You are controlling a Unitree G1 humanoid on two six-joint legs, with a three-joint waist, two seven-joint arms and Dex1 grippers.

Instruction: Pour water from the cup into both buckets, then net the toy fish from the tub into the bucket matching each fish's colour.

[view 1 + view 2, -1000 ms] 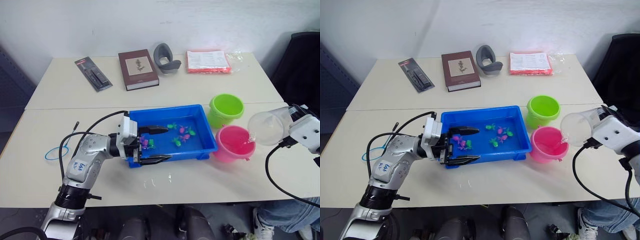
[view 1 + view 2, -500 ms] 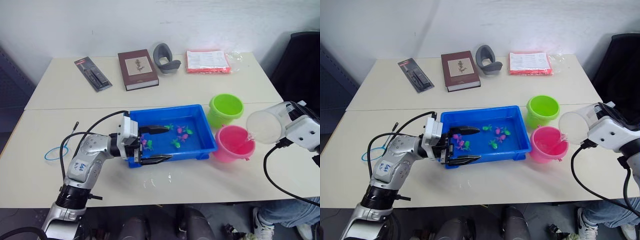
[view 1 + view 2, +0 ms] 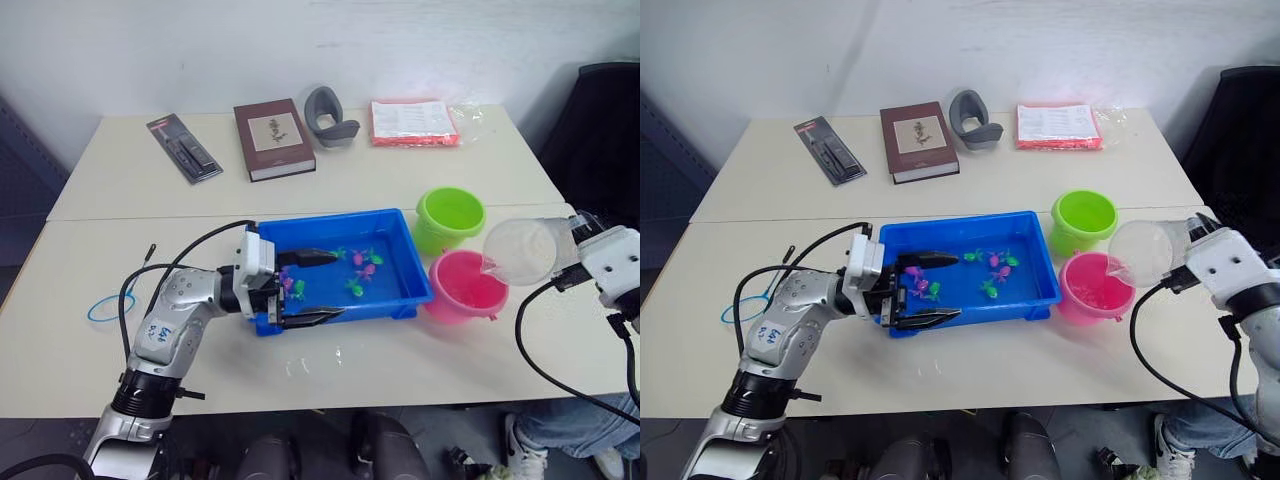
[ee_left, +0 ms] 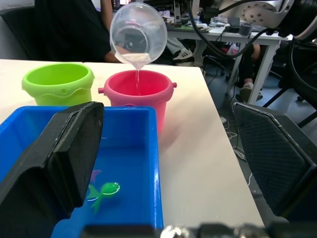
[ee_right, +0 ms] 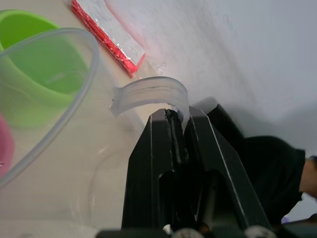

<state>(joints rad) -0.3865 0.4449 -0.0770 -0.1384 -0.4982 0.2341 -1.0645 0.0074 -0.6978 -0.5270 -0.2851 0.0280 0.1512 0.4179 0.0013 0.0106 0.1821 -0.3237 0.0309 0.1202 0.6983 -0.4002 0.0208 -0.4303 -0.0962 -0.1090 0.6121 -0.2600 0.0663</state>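
- Right gripper [image 5: 179, 130]: both black fingers clamped on the curved handle of the wide clear plastic cup [image 3: 520, 250]. Holding by the handle leaves the spout free to tip.
- Cup is tilted, spout down, above the small round pink plastic bucket [image 3: 463, 286]; a thin stream of water falls from the spout into the bucket in the left wrist view. Judged: pour into pink in progress.
- Small round lime-green plastic bucket [image 3: 451, 217] stands just beside the pink one, on its far side. Cannot tell whether it holds water.
- Left gripper [image 3: 308, 288]: fingers spread wide, holding nothing, held above the left end of the shallow blue plastic tub [image 3: 400, 300], not touching it.
- Tiny green and pink plastic toy fish [image 3: 362, 270] lie in the tub, not yet netted.
- Small blue-rimmed net [image 3: 103, 306] lies on the table, well left of the tub.
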